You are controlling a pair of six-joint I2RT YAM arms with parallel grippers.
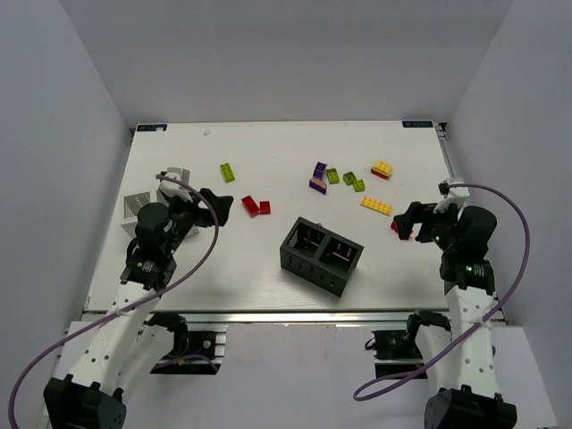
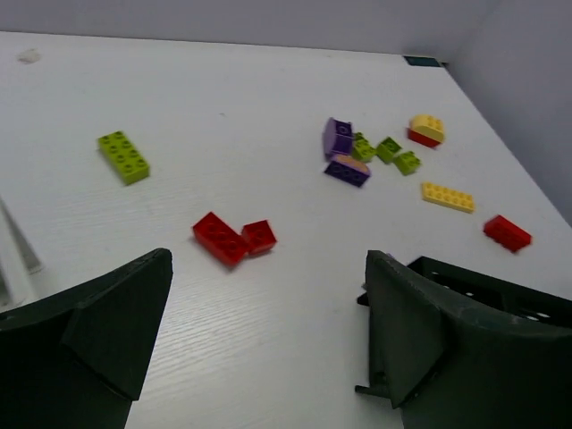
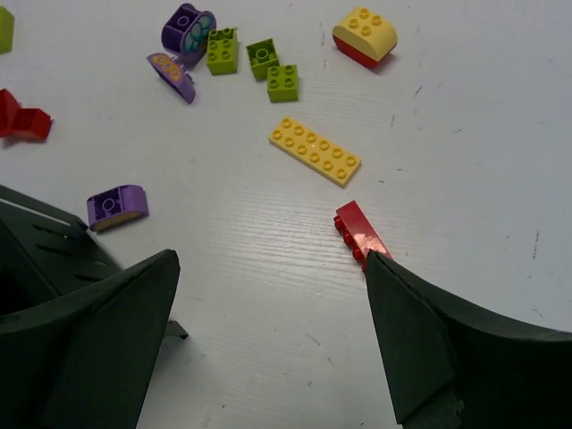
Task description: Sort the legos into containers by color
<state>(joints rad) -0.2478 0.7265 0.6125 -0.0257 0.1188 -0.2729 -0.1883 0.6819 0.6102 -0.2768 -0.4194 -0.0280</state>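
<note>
L gripper spread wide, empty, over table, red brick pair just ahead. R gripper spread too, nothing pinched; red brick on table well below fingertips, not touching. Yellow plate, lime bricks, purple pieces scattered beyond. Purple brick just beside black 2-cell box, mid-table. White box at L edge, partly behind L arm

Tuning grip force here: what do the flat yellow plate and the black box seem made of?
The yellow plate: apparently hard moulded plastic, smooth with slight sheen, crisp studs. The black box: probably rigid plastic, matte, thin slotted walls; metal cannot be ruled out.
</note>
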